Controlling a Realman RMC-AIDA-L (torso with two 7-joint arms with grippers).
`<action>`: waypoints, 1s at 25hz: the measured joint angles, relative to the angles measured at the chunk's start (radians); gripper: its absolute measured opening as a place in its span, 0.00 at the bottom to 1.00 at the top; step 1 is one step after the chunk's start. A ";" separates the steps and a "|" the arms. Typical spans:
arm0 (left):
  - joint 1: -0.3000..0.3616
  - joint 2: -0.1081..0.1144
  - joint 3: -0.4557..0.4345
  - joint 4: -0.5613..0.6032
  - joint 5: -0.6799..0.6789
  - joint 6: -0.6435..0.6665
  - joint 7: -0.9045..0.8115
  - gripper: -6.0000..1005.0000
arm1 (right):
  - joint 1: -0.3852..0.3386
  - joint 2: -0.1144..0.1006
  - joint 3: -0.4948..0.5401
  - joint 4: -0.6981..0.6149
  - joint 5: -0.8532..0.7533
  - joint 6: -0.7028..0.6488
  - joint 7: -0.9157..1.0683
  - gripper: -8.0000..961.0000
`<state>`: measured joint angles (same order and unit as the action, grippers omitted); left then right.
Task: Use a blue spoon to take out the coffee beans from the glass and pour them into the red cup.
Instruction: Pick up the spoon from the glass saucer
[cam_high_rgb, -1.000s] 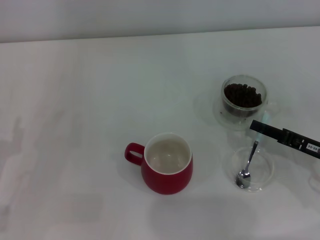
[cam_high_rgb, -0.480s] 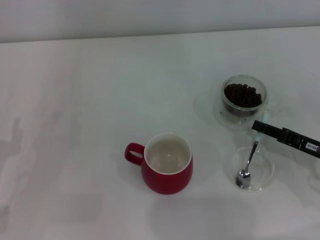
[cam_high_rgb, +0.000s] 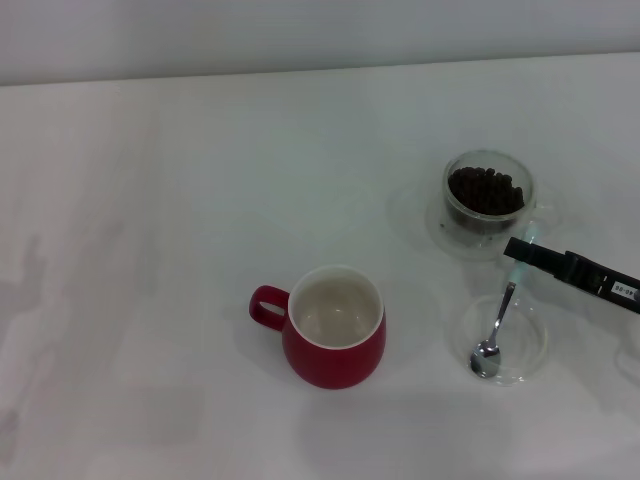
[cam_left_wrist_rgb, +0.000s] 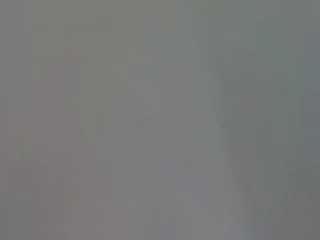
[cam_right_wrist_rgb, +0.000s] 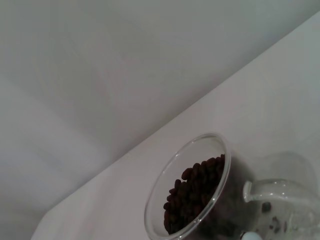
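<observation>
The blue spoon (cam_high_rgb: 497, 322) stands tilted, its metal bowl resting in a shallow clear glass dish (cam_high_rgb: 533, 358), its pale handle end up at the tip of the right gripper (cam_high_rgb: 521, 250). That gripper is closing on the spoon's handle end. The glass (cam_high_rgb: 487, 203), on its clear saucer, stands just behind the dish and holds the coffee beans (cam_high_rgb: 485, 190) heaped inside. The red cup (cam_high_rgb: 334, 327) stands well to the left of the dish, upright, white interior bare, handle pointing left. The left gripper is nowhere in sight.
</observation>
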<state>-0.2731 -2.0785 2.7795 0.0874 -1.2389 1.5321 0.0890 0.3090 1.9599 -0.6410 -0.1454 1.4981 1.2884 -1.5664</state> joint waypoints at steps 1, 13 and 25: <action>0.000 0.000 0.000 0.000 0.000 -0.002 0.000 0.56 | 0.000 0.000 0.000 0.000 0.000 0.000 0.000 0.27; -0.002 0.002 0.000 0.000 0.003 -0.014 0.000 0.56 | -0.005 0.001 0.002 0.000 0.002 -0.008 0.009 0.20; -0.003 0.001 0.000 0.000 0.002 -0.021 0.000 0.56 | -0.024 0.001 0.025 0.000 0.011 -0.012 0.010 0.17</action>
<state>-0.2757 -2.0770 2.7796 0.0875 -1.2367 1.5108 0.0889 0.2854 1.9609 -0.6158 -0.1458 1.5090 1.2760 -1.5568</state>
